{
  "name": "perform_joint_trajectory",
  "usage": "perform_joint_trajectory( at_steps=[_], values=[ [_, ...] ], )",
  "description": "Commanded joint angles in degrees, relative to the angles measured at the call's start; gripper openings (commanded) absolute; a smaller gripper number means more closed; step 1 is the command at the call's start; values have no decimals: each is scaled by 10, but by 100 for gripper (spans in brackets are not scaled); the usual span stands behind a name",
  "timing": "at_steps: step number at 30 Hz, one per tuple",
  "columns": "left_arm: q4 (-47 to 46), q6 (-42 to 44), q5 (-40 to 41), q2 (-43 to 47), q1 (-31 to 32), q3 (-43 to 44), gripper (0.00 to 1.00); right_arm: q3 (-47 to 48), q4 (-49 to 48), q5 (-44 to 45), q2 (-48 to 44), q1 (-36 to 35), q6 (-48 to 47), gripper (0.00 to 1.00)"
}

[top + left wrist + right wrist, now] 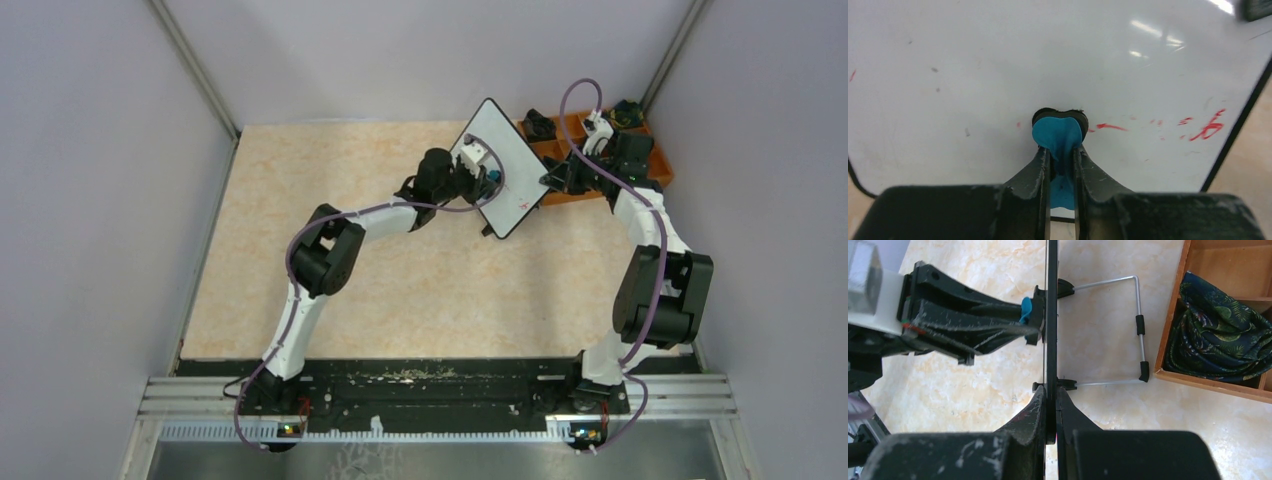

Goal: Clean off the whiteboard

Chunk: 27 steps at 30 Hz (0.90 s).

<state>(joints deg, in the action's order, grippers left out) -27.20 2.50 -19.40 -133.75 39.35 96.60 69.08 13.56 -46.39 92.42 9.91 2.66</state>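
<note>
While our right gripper (1050, 399) pinches the whiteboard (505, 165) by its edge to keep it standing on the table (350, 170), our left gripper (1062, 152) presses its clamped blue eraser (1058, 131) against the red marks (1205, 127).

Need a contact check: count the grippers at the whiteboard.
2. The left gripper presses a blue eraser against the whiteboard face; the right gripper clamps its edge.

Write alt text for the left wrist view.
The left gripper, shut on a small blue eraser, presses it against the whiteboard. The board is mostly clean; red marker traces lie right of the eraser.
</note>
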Motion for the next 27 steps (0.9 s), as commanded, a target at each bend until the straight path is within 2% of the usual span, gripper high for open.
perform_joint_trajectory(
  at_steps=[1,16,23,27],
  values=[
    [6,-17,-69,23,80,-15,2,-3,37,-56,9,-33,-31,0],
    [-2,-30,-83,32,93,-23,2,1,38,-55,8,-36,-30,0],
    [54,-9,-66,30,107,-12,1,1,38,-53,9,-37,-29,0],
    [51,-20,-69,34,111,-30,1,3,38,-54,10,-38,-28,0]
  ],
)
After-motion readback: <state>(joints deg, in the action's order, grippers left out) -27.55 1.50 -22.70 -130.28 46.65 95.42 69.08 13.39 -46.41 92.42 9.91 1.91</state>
